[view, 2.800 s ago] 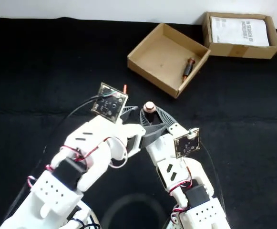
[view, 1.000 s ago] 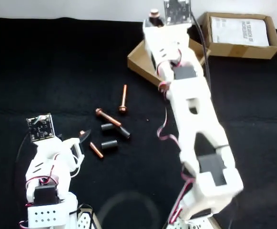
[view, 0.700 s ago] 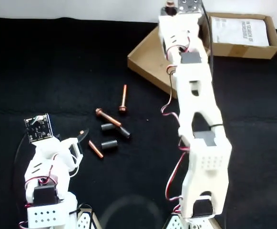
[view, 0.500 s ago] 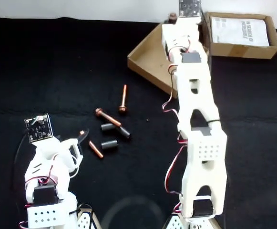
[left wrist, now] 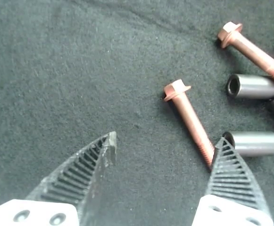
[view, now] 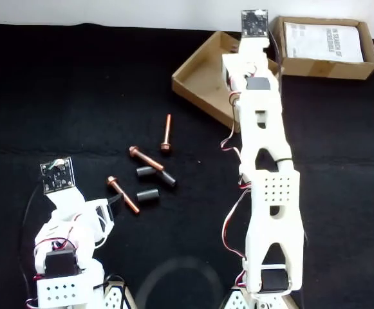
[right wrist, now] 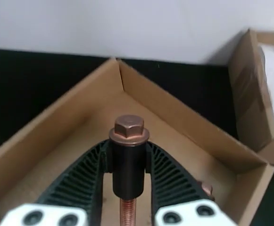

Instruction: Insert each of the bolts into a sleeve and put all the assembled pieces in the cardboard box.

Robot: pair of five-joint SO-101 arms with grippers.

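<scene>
High view: right arm [view: 264, 161] has stretched over cardboard box [view: 203, 76].

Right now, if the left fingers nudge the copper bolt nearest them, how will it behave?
The bolt looks like rigid metal, so it shouldn't bend. Its round shank will probably roll, likely curving around the wider flanged head. The black cloth may damp sliding, but it could bump the sleeve by its tip.

Light is even and fairly bright, falling from above. The box [view: 205, 74] is evenly lit inside, with faint shade along its walls. Behind it the wall [view: 109, 11] is washed pale. Before it the black cloth [view: 77, 96] shows no glare, and the bolts [view: 167, 133] cast scarcely any shadow.
</scene>
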